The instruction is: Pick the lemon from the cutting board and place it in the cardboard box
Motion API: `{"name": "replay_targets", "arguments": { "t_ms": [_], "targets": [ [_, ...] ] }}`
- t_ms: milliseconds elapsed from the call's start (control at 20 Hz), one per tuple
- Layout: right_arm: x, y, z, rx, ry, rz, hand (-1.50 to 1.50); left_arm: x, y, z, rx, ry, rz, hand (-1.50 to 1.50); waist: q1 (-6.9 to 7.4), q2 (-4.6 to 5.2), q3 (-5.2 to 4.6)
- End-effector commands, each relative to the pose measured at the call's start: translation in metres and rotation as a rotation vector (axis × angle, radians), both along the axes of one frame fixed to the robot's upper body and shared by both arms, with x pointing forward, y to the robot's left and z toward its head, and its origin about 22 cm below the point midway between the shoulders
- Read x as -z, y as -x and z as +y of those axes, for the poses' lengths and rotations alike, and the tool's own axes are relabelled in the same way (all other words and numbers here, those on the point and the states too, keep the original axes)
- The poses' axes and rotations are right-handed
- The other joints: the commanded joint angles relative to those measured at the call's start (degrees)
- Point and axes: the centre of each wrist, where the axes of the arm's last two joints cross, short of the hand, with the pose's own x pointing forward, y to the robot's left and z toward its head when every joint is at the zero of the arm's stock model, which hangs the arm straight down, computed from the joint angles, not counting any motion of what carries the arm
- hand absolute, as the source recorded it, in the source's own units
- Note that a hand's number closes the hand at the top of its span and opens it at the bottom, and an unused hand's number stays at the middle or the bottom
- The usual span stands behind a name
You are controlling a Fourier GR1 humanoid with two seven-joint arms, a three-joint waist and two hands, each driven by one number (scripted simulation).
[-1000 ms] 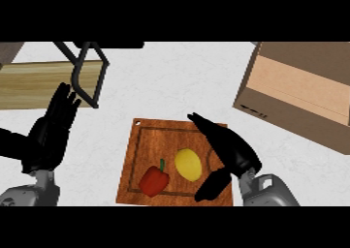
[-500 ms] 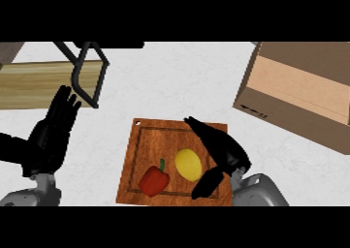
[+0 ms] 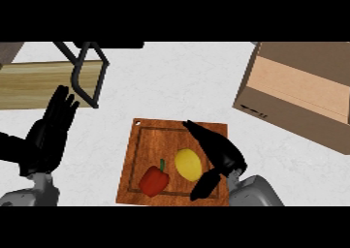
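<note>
Yellow lemon (image 3: 188,164) lay on the wooden board (image 3: 173,140), right hand (image 3: 219,154) beside it.

Lemon sat on the board's lower middle, a red pepper (image 3: 155,179) just to its left. Right hand was over the board's right half, fingers straight and pointing up-left, thumb down past the lemon's lower right; nothing was gripped. Left hand (image 3: 50,131) rested well left of the board, fingers straight, up. Box (image 3: 306,101) stood up-right of the board, apart from it. A wooden shelf (image 3: 34,82) with black frame lay up-left.

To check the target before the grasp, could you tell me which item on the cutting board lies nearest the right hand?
The yellow lemon, right beside the right hand; the red pepper lies farther left.
</note>
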Motion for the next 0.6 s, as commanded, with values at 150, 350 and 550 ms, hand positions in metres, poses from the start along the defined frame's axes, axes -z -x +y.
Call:
{"name": "replay_targets", "arguments": {
  "t_ms": [150,350,550],
  "targets": [
    [0.025,-0.004,-0.005,-0.005,0.005,0.014,-1.5,-0.02,-0.008,0.021,0.015,0.0,-0.013,0.0,0.04,0.01,0.01],
    [0.034,-0.006,-0.005,-0.01,0.023,0.003,-1.5,-0.015,-0.004,-0.003,0.001,0.002,-0.02,0.0,0.02,0.01,0.01],
    [0.033,-0.003,-0.002,-0.034,0.03,-0.008,-1.5,0.002,-0.015,-0.018,0.002,-0.002,0.0,0.0,-0.1,0.03,0.0]
  ]
}}
